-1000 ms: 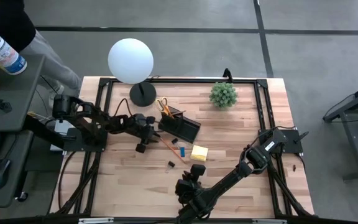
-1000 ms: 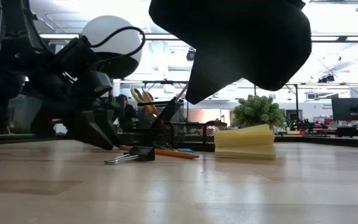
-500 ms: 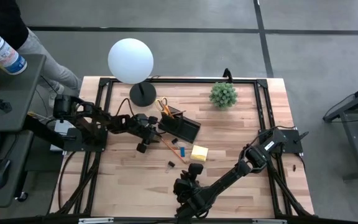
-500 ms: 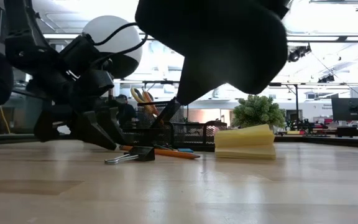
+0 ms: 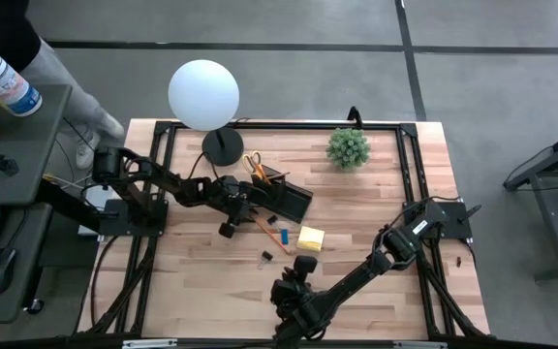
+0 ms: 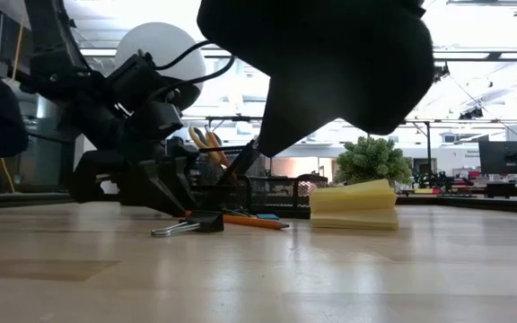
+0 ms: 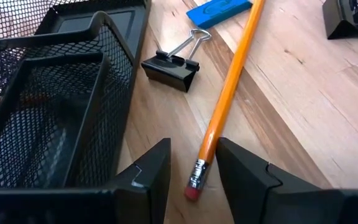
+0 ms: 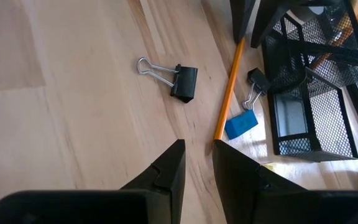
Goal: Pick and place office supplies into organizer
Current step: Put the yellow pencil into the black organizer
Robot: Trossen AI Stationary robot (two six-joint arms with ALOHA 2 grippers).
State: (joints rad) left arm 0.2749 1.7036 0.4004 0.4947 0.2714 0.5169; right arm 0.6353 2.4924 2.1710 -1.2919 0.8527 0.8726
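1. Beside the organizer (image 5: 281, 198), the left gripper (image 7: 192, 169) has edged forward along the table over the last second; its two fingers now straddle the eraser end of the orange pencil (image 7: 229, 83), standing apart and not yet touching it.
2. Meaning for the task: this reads as the approach to a pencil pick, with the closing and lift not begun.
3. Left-wrist view: the organizer's mesh wall (image 7: 61, 106) runs just beside one finger (little slack on that side), and a black binder clip (image 7: 174, 61) lies between the wall and the pencil shaft.
4. Farther along the pencil lies the blue eraser (image 7: 218, 10), just beside the shaft; a second clip (image 7: 345, 16) lies well apart on open wood.
5. At the table's near edge the right gripper (image 8: 197, 163) hangs above bare wood, fingers a narrow gap apart, holding nothing; it has shifted only slightly.
6. Scissors (image 5: 254, 163) stand in the organizer's taller section; the sticky-note pad (image 5: 310, 237) is on the table near the pencil's far end.
7. Open room: bare wood on the pencil's side away from the organizer; lamp (image 5: 204, 95) and plant (image 5: 348, 147) sit toward the far edge, clear of the work.
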